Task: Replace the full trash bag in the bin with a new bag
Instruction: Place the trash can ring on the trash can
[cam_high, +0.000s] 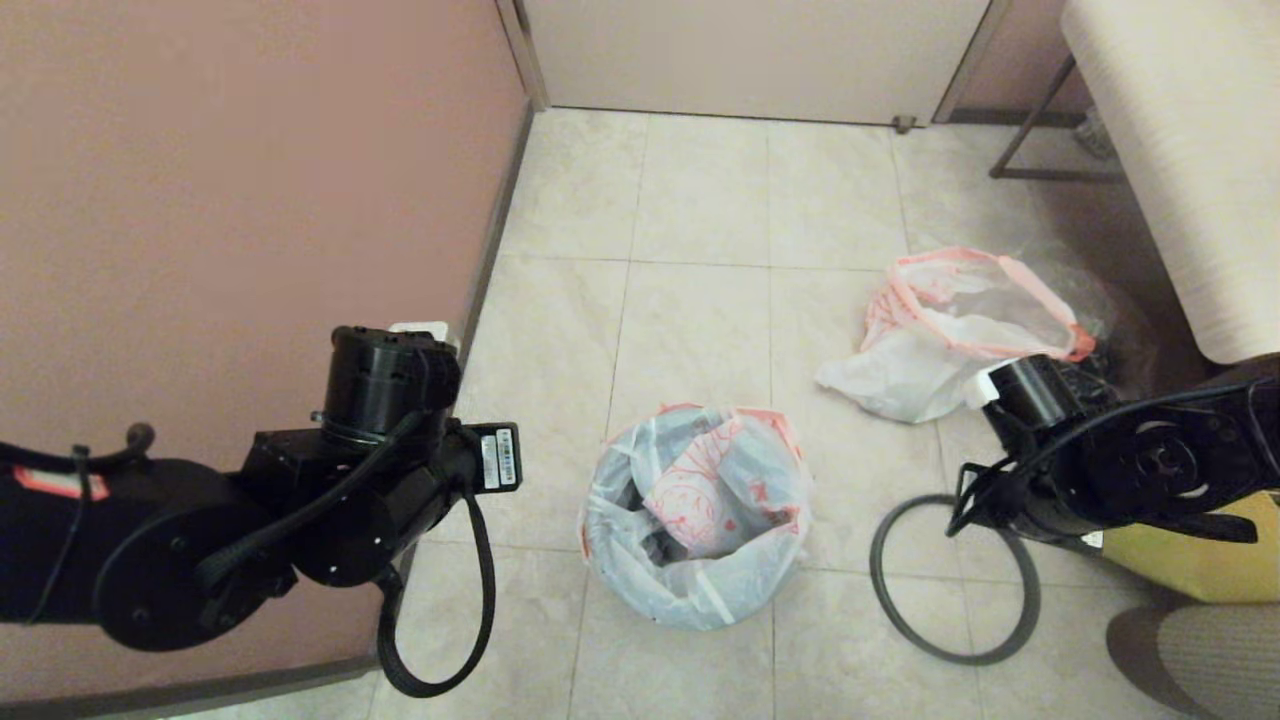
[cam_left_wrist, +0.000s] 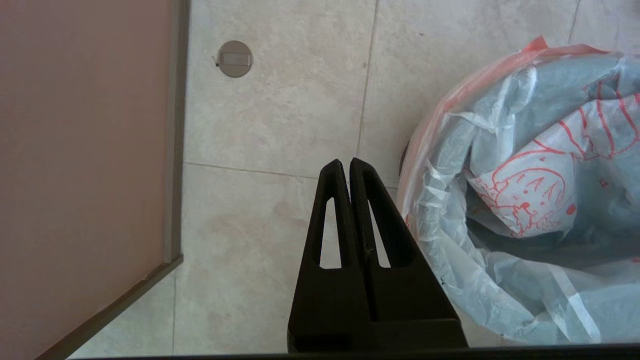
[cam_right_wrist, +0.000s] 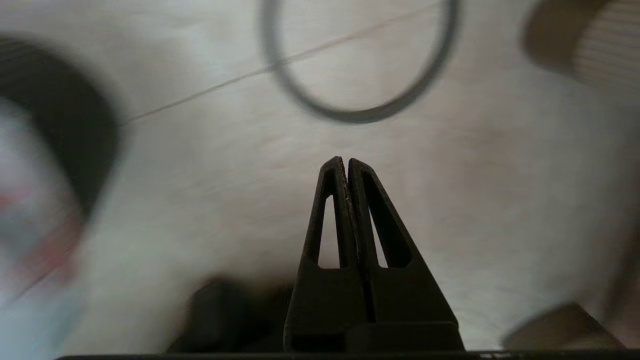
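Observation:
The bin (cam_right_wrist: 90, 130) stands mid-floor, its black wall almost wholly covered by the new bag (cam_high: 700, 500). That bag is thin and white with a pink rim and red cartoon printing (cam_left_wrist: 525, 200), and it is draped over the bin's mouth. The grey hoop (cam_high: 876, 560) lies flat on the tiles to the bin's right. At the back right the full trash bag (cam_high: 940, 340) lies slumped with its mouth open. My left gripper (cam_left_wrist: 346, 162) hangs shut and empty just left of the bin. My right gripper (cam_right_wrist: 345, 161) is shut and empty above the floor beside the hoop (cam_right_wrist: 357, 117).
A pink partition wall (cam_high: 250, 180) runs along the left. A clear bag with dark stuff (cam_high: 1110, 320) sits behind the full bag. A yellow bag (cam_high: 1190, 560) and a pale bench (cam_high: 1180, 150) crowd the right side. A floor drain (cam_left_wrist: 235, 58) lies left of the bin.

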